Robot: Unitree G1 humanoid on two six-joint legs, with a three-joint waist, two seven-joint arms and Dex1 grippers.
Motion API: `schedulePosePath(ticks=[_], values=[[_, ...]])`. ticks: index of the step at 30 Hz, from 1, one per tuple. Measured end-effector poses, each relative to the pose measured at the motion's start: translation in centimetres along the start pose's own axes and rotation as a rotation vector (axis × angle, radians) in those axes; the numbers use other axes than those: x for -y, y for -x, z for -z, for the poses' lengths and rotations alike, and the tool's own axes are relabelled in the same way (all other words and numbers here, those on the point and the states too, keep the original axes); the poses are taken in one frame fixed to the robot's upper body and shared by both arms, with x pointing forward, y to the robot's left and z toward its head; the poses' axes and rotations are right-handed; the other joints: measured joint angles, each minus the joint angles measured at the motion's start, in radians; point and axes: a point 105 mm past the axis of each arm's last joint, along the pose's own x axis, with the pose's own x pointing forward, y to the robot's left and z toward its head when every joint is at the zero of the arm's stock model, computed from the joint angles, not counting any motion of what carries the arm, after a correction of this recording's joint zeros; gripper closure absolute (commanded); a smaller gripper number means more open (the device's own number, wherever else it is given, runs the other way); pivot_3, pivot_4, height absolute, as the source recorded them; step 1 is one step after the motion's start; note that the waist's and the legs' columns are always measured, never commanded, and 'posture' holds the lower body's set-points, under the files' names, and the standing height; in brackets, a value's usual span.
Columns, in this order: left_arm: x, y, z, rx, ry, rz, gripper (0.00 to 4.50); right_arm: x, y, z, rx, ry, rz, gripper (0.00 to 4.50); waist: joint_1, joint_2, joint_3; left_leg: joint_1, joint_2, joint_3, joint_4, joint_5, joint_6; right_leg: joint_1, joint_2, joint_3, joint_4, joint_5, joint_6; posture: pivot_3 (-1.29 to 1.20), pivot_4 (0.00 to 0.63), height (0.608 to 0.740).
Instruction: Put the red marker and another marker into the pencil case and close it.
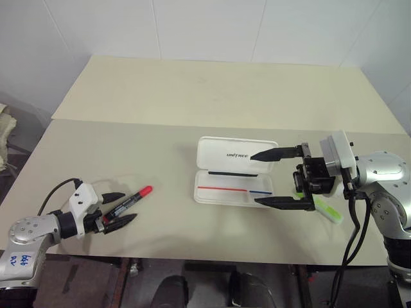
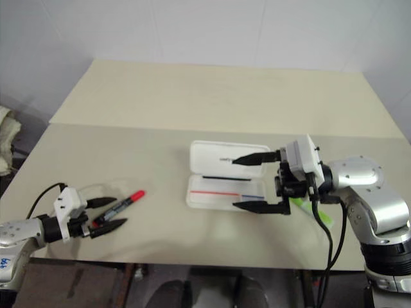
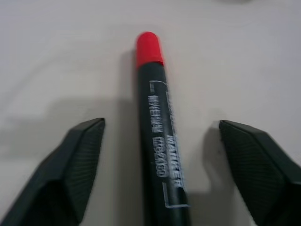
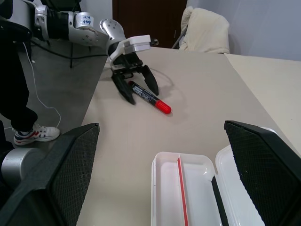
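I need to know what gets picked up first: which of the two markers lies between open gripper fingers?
The red marker: it lies on the table between the left gripper's open fingers, not yet clamped. The green highlighter lies beyond the right gripper, by the pencil case.

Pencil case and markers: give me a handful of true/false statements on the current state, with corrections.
1. The pencil case lies open on the table. True.
2. The red marker is already in the case. False: it lies on the table, between the left gripper's open fingers, not yet clamped.
3. The right gripper is open and holds nothing. True.
4. The green highlighter is in the right gripper. False: it lies on the table beside the case, behind that gripper.
5. The case's tray is empty. False: a thin red-and-blue line and a thin black pen lie inside.
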Motion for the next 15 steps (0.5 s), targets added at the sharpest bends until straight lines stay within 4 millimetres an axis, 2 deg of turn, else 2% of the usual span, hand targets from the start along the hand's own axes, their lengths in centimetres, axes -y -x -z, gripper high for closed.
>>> schedulePosePath(ticks=[3, 7, 12, 15], values=[[-0.3, -0.2, 0.0, -0.001, -0.006, -0.021, 2.62, 0.0, 0.0, 0.0, -0.001, -0.001, 0.002, 0.00, -0.001, 0.001, -0.001, 0.000, 0.000, 0.000, 0.000, 0.000, 0.000, 0.000, 0.000, 0.000, 0.000, 0.000, 0.000, 0.00, 0.150, 0.740], [-0.2, -0.7, -0.2, 0.005, -0.007, -0.018, 3.85, 0.0, 0.1, 0.1, -0.011, 0.002, 0.005, 0.00, 0.000, 0.002, -0.002, 0.000, 0.000, 0.000, 0.000, 0.000, 0.000, 0.000, 0.000, 0.000, 0.001, 0.000, 0.000, 0.00, 0.150, 0.740], [-0.1, -1.3, -0.7, 0.013, 0.002, -0.013, 3.87, 0.1, 0.2, 0.1, -0.020, 0.004, 0.011, 0.00, 0.009, 0.004, -0.002, 0.000, -0.001, -0.001, 0.000, 0.001, 0.000, 0.001, -0.001, 0.000, 0.001, 0.000, 0.000, 0.00, 0.150, 0.740], [2.0, -3.1, -2.9, 0.096, 0.043, 0.120, 3.87, 0.1, 0.3, 0.2, -0.028, 0.002, 0.020, 0.00, 0.013, 0.002, -0.002, -0.001, -0.001, -0.002, 0.001, 0.001, 0.000, 0.000, -0.001, 0.000, 0.001, 0.000, -0.001, 0.00, 0.150, 0.740]])
